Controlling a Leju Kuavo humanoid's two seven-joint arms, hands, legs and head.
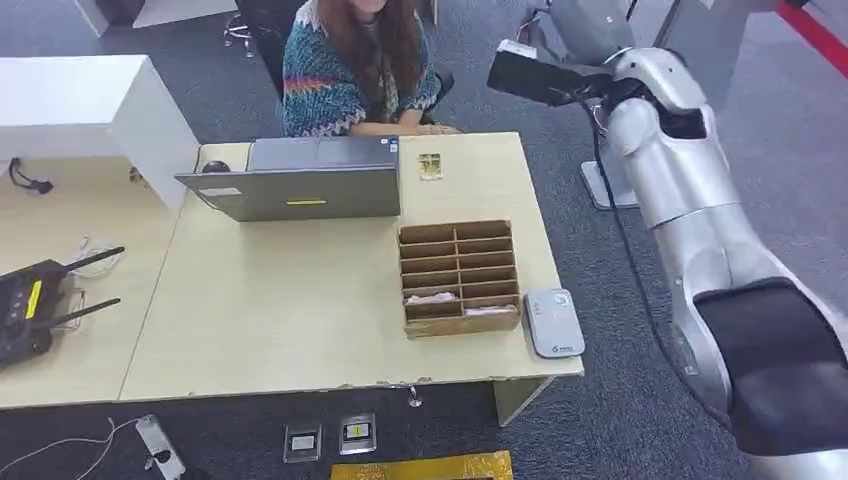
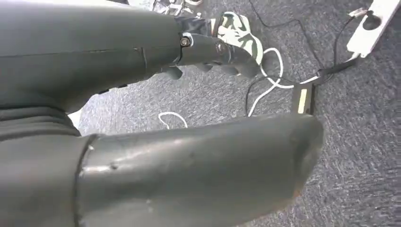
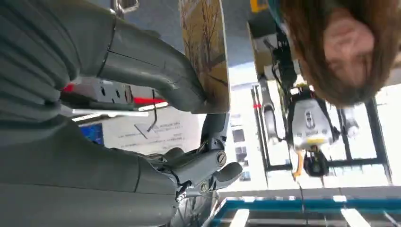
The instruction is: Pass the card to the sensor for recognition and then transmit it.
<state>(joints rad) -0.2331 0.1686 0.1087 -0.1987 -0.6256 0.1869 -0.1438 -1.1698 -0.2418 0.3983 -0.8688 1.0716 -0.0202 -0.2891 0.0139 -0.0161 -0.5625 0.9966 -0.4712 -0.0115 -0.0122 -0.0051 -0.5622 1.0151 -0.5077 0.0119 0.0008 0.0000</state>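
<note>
Pale items (image 1: 432, 296) in wooden organizer (image 1: 459, 277)

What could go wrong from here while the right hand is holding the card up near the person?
The card is pinched only at one edge by the right hand, so it might slip. The person sits close to the raised arm, so a swing could come near them. The sensor lies at the table's edge, leaving little margin.

The table (image 1: 300, 310) carries a laptop (image 1: 300, 185), divided box (image 1: 460, 275), sensor (image 1: 553, 322) and card (image 1: 430, 166).
</note>
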